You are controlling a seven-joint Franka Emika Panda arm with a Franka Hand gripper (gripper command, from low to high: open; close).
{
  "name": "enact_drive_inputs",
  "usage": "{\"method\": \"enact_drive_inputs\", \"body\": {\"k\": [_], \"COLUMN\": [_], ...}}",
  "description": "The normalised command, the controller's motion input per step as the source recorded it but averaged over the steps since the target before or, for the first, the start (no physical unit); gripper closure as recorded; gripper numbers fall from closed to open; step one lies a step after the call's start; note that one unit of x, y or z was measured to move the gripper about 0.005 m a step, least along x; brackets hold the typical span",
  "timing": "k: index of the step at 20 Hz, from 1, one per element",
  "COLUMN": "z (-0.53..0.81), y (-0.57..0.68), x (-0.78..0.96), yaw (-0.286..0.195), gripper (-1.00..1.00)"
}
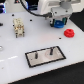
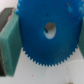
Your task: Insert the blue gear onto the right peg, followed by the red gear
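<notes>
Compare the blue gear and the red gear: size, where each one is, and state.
The blue gear is wider than the red gear. The blue gear is held between the hand's fingers above the table; the red gear lies free on the table, at the exterior view's right. Both are round, and neither is on a peg of the plate yet.

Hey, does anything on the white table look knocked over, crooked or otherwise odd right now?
Nothing stands out. The round blue toothed plastic gear sits between the gripper fingers, the small red toothed gear lies flat on the table, and both thin dark pegs stand upright on the black-bordered grey plate.
</notes>
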Motion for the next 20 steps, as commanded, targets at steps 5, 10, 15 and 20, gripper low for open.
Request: {"method": "enact_drive_inputs", "body": {"k": [5, 10, 15, 20], "z": [0.58, 0.51, 0.47, 0.41], "y": [-0.21, -0.3, -0.27, -0.3], "x": [0.55, 0.68, 0.74, 0.78], "yaw": [0.0, 0.0, 0.0, 0.0], "gripper": [1.0, 1.0, 1.0, 1.0]}}
